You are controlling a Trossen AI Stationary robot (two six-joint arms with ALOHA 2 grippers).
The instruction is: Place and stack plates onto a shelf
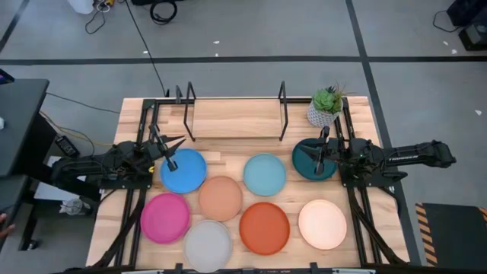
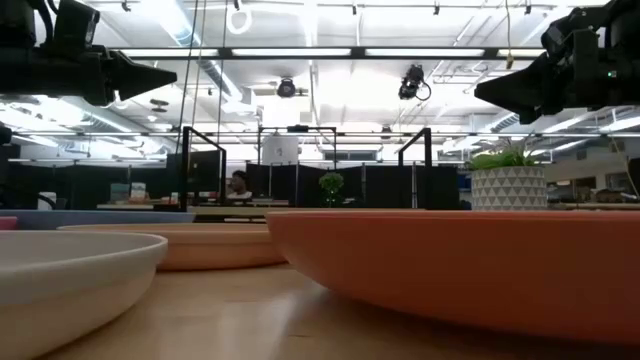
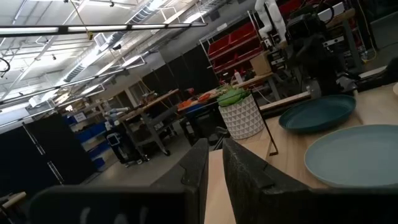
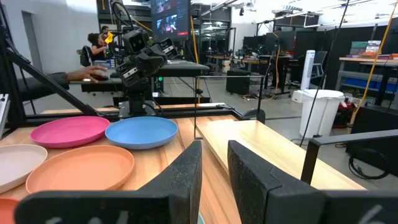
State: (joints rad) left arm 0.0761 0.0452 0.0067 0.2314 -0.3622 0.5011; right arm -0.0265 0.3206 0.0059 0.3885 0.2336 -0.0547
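Observation:
Eight plates lie flat on the wooden table, in front of the shelf [image 1: 236, 118]: blue [image 1: 183, 170], pale blue [image 1: 264, 173], dark teal [image 1: 313, 160], tan [image 1: 221, 196], pink [image 1: 165, 217], grey [image 1: 208, 243], orange [image 1: 264, 227] and cream [image 1: 323, 224]. My left gripper [image 1: 169, 156] hovers slightly open over the blue plate's far left edge and touches nothing; its own view [image 3: 214, 144] looks across at the teal plate [image 3: 317, 112]. My right gripper [image 1: 319, 156] hovers slightly open over the teal plate and is empty; its own view [image 4: 214, 146] looks toward the blue plate [image 4: 142, 130].
A potted plant [image 1: 326, 106] in a white pot stands at the shelf's right end, just behind the teal plate. The shelf's black uprights [image 1: 282, 99] rise at both ends of its plank. A person sits at a desk [image 4: 93, 46] beyond the table.

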